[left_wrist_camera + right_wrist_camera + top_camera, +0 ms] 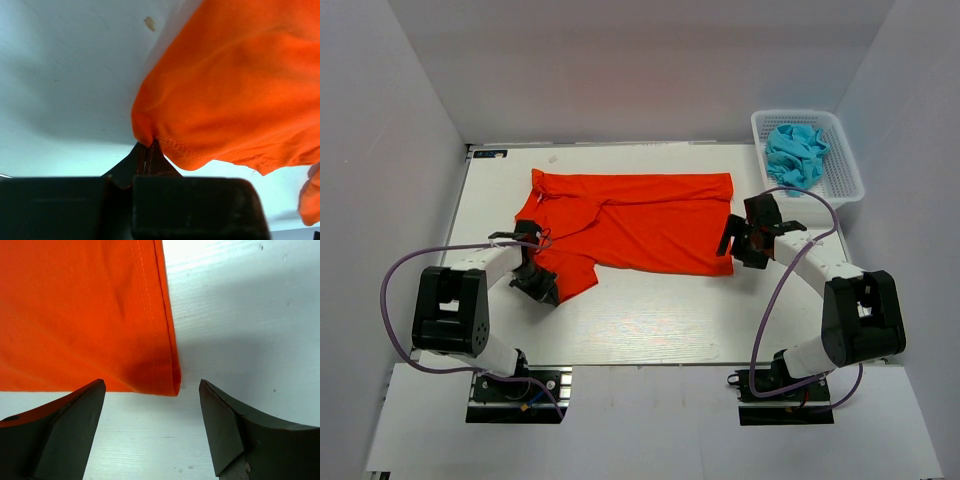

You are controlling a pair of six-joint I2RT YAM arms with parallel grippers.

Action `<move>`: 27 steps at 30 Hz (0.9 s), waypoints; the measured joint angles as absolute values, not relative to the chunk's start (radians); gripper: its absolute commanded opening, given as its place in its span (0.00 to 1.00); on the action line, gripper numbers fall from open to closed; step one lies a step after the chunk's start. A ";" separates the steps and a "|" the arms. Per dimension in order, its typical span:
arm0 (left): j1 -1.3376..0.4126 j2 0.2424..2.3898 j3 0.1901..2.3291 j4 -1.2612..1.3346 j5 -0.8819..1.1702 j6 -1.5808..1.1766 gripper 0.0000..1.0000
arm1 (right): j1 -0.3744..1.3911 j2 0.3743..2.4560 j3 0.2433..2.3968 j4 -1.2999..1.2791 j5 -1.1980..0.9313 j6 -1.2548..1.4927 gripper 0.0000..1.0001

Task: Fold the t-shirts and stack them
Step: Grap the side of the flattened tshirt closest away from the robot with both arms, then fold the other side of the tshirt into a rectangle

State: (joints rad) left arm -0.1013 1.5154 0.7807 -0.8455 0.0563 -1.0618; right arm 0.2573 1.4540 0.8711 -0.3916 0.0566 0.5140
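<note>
One orange t-shirt [650, 220] lies partly folded on the white table [650, 320]. One white basket [845, 175] at the far right holds bunched blue cloth [796, 150], too crumpled to count as one piece or several. Two grippers meet the shirt: the left gripper [148, 151] is pinched tight on a hem at its near left edge, and the right gripper [152, 386] is spread astride the near right corner, fingers off the fabric.
</note>
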 measured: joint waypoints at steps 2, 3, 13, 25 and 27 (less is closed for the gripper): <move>-0.101 1.517 0.784 -0.846 0.057 -1.048 0.00 | 0.258 1.456 0.871 -0.406 0.049 0.516 0.78; -0.101 1.518 0.786 -0.847 0.056 -1.042 0.00 | 0.258 1.460 0.871 -0.411 0.046 0.517 0.78; -0.101 1.473 0.812 -0.842 -0.012 -0.988 0.00 | 0.264 1.585 0.881 -0.413 -0.019 0.530 0.61; -0.101 1.435 0.919 -0.823 0.004 -0.908 0.00 | 0.265 1.615 0.913 -0.474 -0.031 0.532 0.03; -0.101 1.446 0.955 -0.815 0.021 -0.878 0.00 | 0.265 1.617 0.933 -0.493 -0.030 0.528 0.00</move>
